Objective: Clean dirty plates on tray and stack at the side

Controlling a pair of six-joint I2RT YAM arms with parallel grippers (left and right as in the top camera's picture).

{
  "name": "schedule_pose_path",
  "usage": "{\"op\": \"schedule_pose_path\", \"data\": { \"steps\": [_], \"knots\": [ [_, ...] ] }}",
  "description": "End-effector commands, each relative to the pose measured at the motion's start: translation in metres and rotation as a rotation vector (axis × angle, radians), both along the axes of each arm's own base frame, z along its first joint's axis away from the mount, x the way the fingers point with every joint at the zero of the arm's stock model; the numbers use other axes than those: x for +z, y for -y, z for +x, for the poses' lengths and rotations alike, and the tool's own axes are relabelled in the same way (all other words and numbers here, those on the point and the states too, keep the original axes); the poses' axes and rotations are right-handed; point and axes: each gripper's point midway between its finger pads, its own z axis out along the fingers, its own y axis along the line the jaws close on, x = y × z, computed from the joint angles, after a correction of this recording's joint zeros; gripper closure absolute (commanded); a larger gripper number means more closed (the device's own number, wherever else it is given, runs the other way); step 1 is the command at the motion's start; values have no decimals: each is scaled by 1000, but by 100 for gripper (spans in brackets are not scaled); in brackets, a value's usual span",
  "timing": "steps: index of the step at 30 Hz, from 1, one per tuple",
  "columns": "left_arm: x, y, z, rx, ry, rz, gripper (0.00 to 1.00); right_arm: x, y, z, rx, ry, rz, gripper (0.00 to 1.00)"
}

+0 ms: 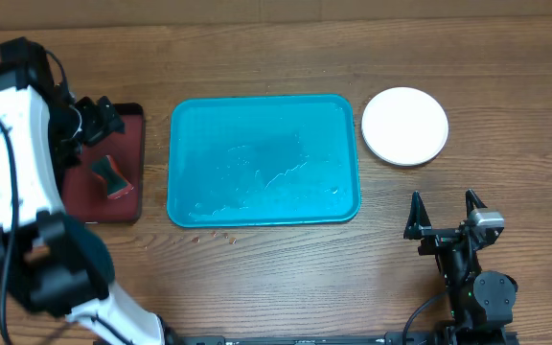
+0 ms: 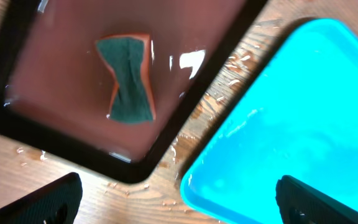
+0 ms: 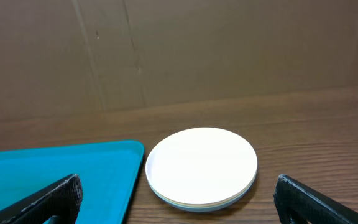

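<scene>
Overhead view first: the large turquoise rectangular plastic tray (image 1: 263,161) lies bare of plates in the middle of the wooden table (image 1: 276,287), with wet-looking streaks on its floor. The stack of round plastic plates (image 1: 404,126), white one on top, sits on the table just beside the tray's corner, ahead of the right gripper (image 1: 444,218). That gripper's fingers stand wide apart and hold nothing. The left gripper (image 1: 103,120) hangs over one end of the small dark red black-rimmed tray (image 1: 130,144); from up here I cannot tell its spread.

Left wrist view: here its fingers (image 2: 51,199) show spread wide and empty. Beyond the tips lies the green-and-orange waisted sponge (image 2: 129,78), flat in the red tray and apart from the fingers. The turquoise tray's corner shows between the tips, with water drops on the table beside it.

Right wrist view: past the wide fingers (image 3: 325,202) the stack sits straight ahead, well apart. Edges of lower plates just show under the white one, their colours too faint to tell.

To my eye the cleaning and stacking look done, so the step in hand is backing off. Done well, the left arm should rise straight up from the sponge without nudging the red tray. The right should hold clear of the stack so it sits square.
</scene>
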Motion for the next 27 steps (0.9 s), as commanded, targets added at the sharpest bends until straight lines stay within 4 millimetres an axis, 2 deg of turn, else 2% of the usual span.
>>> {"op": "schedule_pose_path", "data": {
  "steps": [1, 5, 9, 13, 15, 20, 27],
  "knots": [
    [34, 17, -22, -75, 95, 50, 0, -1, 2, 0, -13, 7, 4, 0],
    [47, 40, -43, -151, 177, 83, 0, -1, 2, 0, -13, 7, 4, 0],
    [56, 78, -53, -258, 303, 114, 0, -1, 2, 0, -13, 7, 4, 0],
    [70, 121, -64, -454, 470, 165, 0, -1, 2, 0, -13, 7, 4, 0],
    [74, 130, -76, -513, 527, 203, 0, -1, 2, 0, -13, 7, 4, 0],
    [78, 132, -115, -520, 609, 229, 0, -1, 2, 0, -13, 7, 4, 0],
    [78, 126, -149, -577, 698, 331, 0, -1, 2, 0, -13, 7, 4, 0]
  ]
}}
